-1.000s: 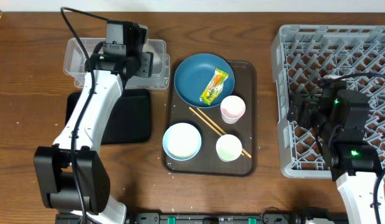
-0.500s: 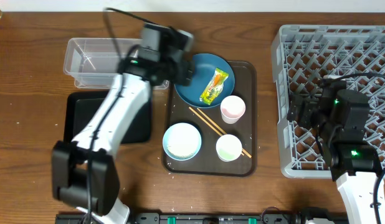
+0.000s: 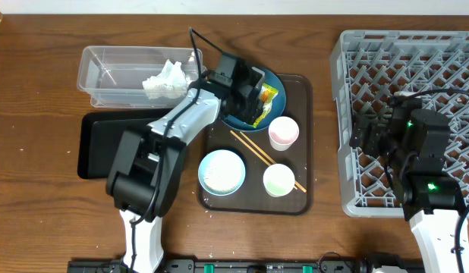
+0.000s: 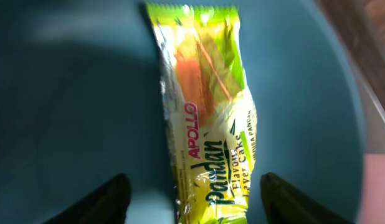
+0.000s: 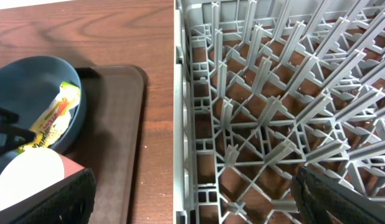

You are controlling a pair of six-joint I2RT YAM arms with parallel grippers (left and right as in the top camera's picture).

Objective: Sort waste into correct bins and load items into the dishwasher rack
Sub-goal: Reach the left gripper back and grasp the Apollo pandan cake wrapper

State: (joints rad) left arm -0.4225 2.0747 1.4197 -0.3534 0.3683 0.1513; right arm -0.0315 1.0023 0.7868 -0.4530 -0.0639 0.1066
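A yellow-green snack wrapper [image 3: 266,102] lies on the dark-blue plate [image 3: 236,121] on the brown tray. My left gripper [image 3: 252,95] is open just above the plate. In the left wrist view its fingers [image 4: 192,202] stand either side of the wrapper's [image 4: 208,124] near end, over the plate [image 4: 74,112]. Crumpled white tissue [image 3: 168,78] lies in the clear tub [image 3: 105,72]. My right gripper [image 3: 369,135] is open and empty over the grey rack's [image 3: 417,68] left edge; its fingers [image 5: 192,199] frame the rack's lattice [image 5: 261,124].
The brown tray [image 3: 304,199] also holds a pink cup [image 3: 284,133], a green cup [image 3: 279,180], a white bowl [image 3: 221,171] and chopsticks [image 3: 257,152]. The black tray [image 3: 98,144] lies in front of the clear tub.
My left arm has swung right from over the clear tub to the blue plate. The tissue now shows lying in the tub. The right arm has not moved.
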